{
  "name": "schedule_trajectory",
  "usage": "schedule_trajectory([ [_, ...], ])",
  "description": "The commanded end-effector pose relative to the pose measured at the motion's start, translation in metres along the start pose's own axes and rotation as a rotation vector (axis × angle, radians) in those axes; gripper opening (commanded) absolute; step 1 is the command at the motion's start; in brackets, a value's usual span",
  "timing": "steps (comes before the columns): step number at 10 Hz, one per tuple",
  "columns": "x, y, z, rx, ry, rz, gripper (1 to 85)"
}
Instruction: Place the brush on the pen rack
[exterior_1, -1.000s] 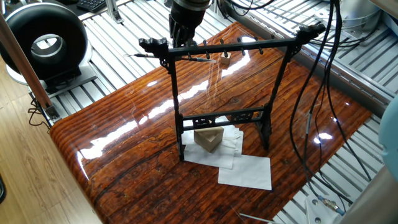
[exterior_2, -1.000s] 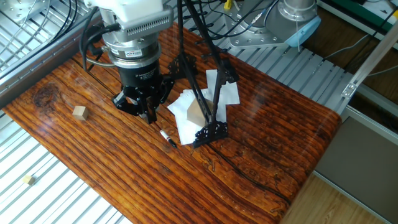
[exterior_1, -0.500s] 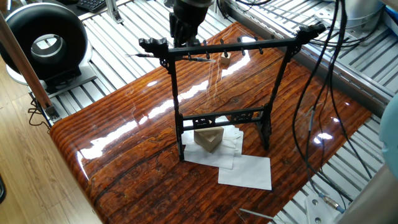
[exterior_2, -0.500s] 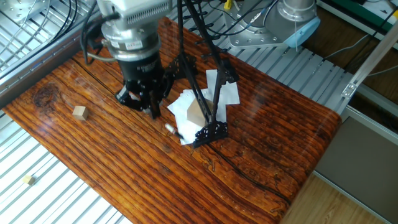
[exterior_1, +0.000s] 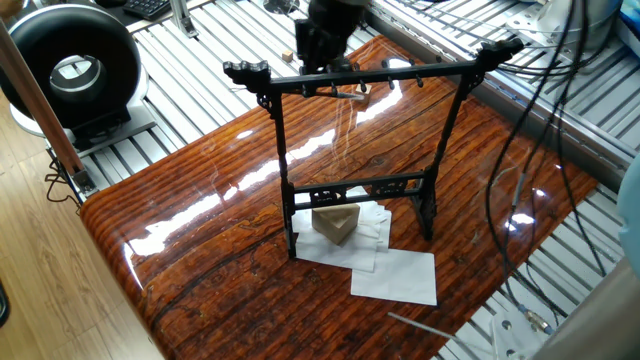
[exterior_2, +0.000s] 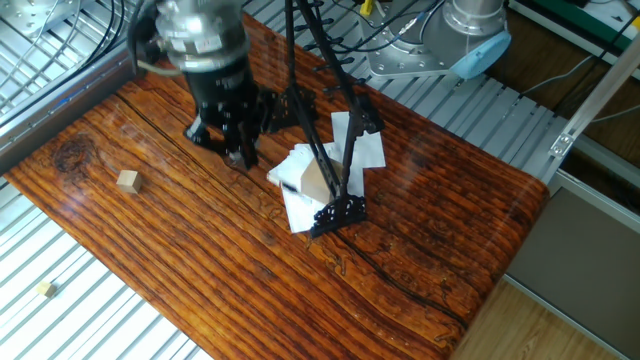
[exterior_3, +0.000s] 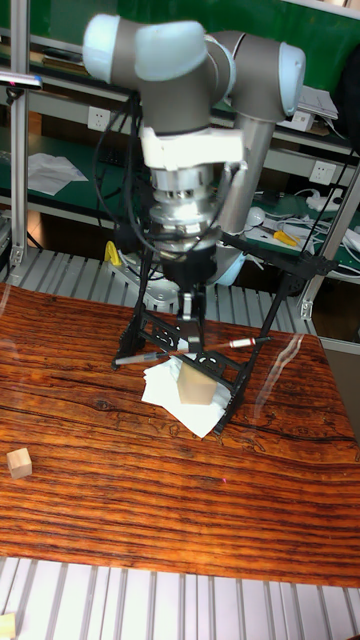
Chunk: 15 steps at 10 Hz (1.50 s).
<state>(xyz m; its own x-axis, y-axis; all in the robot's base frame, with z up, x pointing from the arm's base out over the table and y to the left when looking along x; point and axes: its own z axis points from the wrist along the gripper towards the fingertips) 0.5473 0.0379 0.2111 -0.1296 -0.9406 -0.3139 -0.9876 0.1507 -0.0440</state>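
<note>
One job remains: the pincer (exterior_3: 190, 326) grips the brush (exterior_3: 190, 346) level, up beside the rack (exterior_1: 368, 75) crossbar and well clear of the worktop (exterior_1: 200, 230), not yet hung from any peg.

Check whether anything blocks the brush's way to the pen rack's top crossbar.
Nothing visible does. The hand holds the brush roughly level, close by the pen rack and its crossbar, and no other object shows between them.
</note>
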Motion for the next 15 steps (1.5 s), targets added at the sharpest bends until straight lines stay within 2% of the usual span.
schedule_trajectory([
  [1,0.002,0.012,-0.014,-0.001,-0.051,-0.019,1.0],
  [5,0.003,0.011,-0.017,0.006,-0.055,-0.007,1.0],
  [9,0.010,0.011,-0.019,0.017,-0.034,-0.010,1.0],
  [15,0.020,0.020,-0.024,0.013,-0.049,-0.018,1.0],
])
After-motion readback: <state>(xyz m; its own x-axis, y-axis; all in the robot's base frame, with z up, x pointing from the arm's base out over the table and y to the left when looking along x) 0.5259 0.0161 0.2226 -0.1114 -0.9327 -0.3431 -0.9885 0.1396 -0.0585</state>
